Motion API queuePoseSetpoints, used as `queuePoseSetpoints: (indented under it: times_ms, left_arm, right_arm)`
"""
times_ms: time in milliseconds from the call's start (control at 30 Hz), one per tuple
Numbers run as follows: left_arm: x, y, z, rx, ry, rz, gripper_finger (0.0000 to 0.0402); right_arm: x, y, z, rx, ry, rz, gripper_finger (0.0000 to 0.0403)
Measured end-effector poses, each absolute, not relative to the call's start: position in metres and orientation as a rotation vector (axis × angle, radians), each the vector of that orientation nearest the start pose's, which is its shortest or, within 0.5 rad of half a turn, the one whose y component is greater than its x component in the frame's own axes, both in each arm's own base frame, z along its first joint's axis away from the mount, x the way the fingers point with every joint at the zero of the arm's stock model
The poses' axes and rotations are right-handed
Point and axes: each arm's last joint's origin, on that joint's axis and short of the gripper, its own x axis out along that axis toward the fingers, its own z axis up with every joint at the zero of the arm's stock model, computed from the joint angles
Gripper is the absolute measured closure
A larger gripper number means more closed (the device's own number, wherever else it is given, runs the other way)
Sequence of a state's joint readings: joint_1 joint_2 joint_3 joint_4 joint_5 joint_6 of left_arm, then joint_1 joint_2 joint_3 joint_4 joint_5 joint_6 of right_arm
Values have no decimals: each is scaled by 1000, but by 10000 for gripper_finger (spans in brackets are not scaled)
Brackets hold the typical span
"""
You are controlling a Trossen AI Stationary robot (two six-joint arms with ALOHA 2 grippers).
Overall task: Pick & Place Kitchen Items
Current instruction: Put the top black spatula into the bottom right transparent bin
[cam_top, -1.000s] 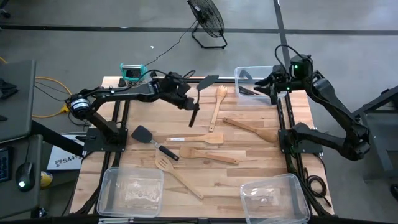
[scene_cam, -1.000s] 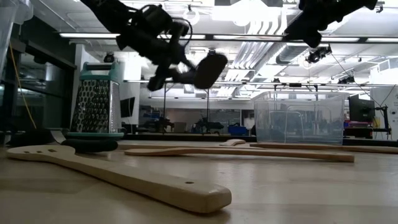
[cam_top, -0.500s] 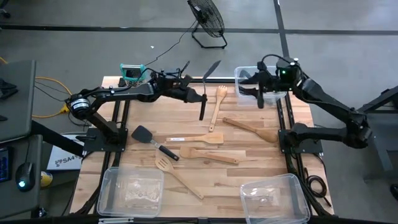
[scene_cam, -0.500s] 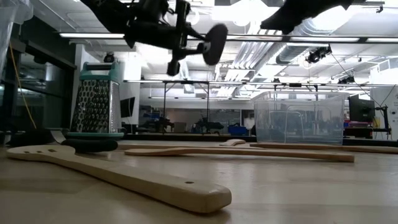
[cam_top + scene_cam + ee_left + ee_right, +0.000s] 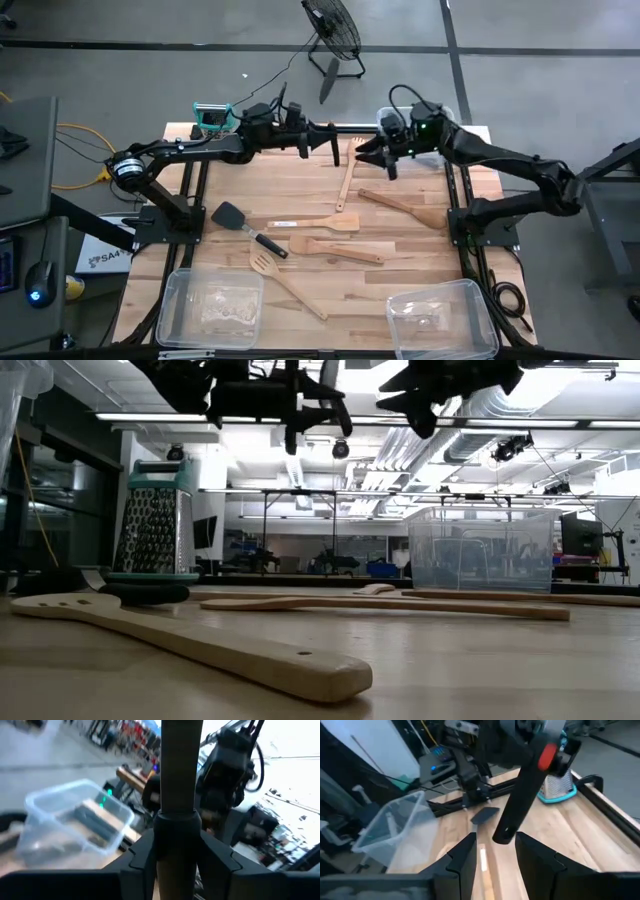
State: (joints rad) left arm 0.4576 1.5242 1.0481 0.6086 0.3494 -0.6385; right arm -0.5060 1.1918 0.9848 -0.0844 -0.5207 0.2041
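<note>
As the left gripper (image 5: 318, 138) grasps a black turner (image 5: 331, 110) near the table's (image 5: 420, 255) far edge, the right gripper (image 5: 372, 152), fingers parted and empty, looks ready to take its handle.

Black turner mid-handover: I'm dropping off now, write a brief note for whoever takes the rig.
Left end effector: shut on the black plastic turner, held in the air near the table's far edge.
Right end effector: open, fingers still short of the handle's end.
Far clear plastic bin: looks empty.
Left on the wooden table: second black turner, pale wooden spoon, three wooden spatulas, slotted wooden turner.
Next, probably: close right, release left.
</note>
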Motion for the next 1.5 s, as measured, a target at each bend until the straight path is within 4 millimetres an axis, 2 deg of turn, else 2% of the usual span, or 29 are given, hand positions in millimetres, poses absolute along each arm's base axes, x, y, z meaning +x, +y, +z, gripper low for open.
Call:
queuePoseSetpoints:
  times_ms: [200, 367, 700, 867, 1100, 1433, 1500]
  left_arm:
    - [314, 144, 329, -475, -225, 60, 296]
    - [315, 144, 329, -433, -224, 57, 296]
    - [314, 142, 331, -384, -226, 13, 296]
    - [315, 140, 331, -341, -216, -37, 296]
    - [317, 132, 336, -269, -256, -73, 296]
    - [317, 132, 335, -267, -252, -73, 296]
    - [317, 132, 335, -271, -252, -75, 296]
  right_arm:
    - [255, -111, 327, 267, 219, -139, 275]
    - [259, -110, 327, 236, 192, -98, 270]
    - [275, -114, 318, 250, 175, -98, 170]
    - [286, -118, 314, 309, 117, -73, 155]
    - [290, -119, 311, 320, 118, -69, 188]
    - [290, -118, 311, 333, 122, -32, 305]
    - [290, -118, 311, 352, 122, -24, 311]
